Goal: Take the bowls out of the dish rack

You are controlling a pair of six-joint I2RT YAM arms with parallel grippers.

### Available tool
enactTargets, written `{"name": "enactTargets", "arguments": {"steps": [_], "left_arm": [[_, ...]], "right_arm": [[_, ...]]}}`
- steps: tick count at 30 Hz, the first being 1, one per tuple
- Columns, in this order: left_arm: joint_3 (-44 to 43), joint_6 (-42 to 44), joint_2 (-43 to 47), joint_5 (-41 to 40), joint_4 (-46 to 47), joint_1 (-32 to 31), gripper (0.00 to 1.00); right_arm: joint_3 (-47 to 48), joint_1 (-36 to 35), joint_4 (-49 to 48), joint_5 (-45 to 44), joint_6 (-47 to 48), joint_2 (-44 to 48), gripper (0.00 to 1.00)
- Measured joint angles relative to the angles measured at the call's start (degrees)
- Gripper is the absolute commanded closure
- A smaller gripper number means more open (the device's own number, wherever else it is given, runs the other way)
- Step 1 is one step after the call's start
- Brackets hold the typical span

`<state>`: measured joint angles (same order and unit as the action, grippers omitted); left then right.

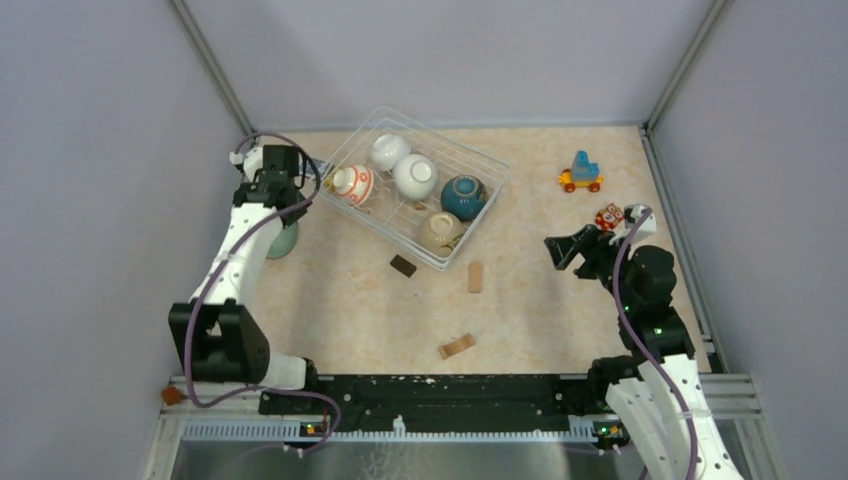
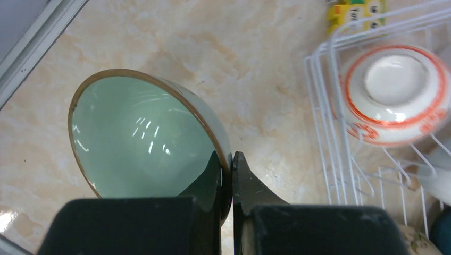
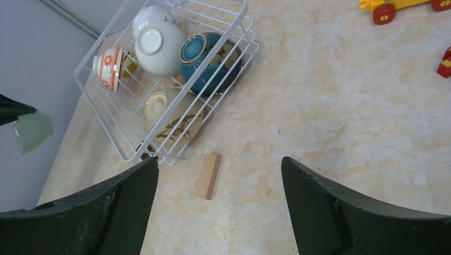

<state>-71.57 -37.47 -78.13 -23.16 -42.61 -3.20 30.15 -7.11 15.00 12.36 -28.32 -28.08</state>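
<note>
The white wire dish rack (image 1: 450, 135) stands at the back centre and holds two white bowls (image 1: 389, 151) (image 1: 415, 176), an orange-patterned bowl (image 1: 352, 184), a dark teal bowl (image 1: 464, 197) and a beige bowl (image 1: 440, 230). My left gripper (image 1: 280, 222) is outside the rack's left end, shut on the rim of the pale green bowl (image 1: 283, 241). In the left wrist view the gripper (image 2: 232, 159) pinches that bowl (image 2: 138, 138), tilted above the table, with the orange-patterned bowl (image 2: 396, 90) at right. My right gripper (image 1: 565, 250) is open and empty right of the rack, over bare table (image 3: 219, 159).
A dark block (image 1: 403, 265) and a wooden block (image 1: 475, 277) lie just in front of the rack, another wooden block (image 1: 457, 346) nearer me. A toy train (image 1: 581, 174) and a small red toy (image 1: 609, 216) sit at the back right. Walls close in both sides.
</note>
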Motion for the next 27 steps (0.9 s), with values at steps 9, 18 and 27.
{"name": "enactTargets", "arguments": {"steps": [9, 18, 27], "left_arm": [[-11.3, -9.6, -17.7, -1.7, -3.2, 7.2, 1.00], [-20.1, -13.7, -29.7, -1.7, -4.8, 9.7, 1.00], [-25.9, -14.4, -37.7, -2.1, -7.1, 9.7, 0.96]], "right_arm": [[0.0, 0.0, 0.6, 1.3, -0.5, 2.7, 0.16], [0.0, 0.0, 2.7, 1.3, -0.4, 4.0, 0.16], [0.0, 0.0, 3.9, 1.2, -0.2, 5.7, 0.16]]}}
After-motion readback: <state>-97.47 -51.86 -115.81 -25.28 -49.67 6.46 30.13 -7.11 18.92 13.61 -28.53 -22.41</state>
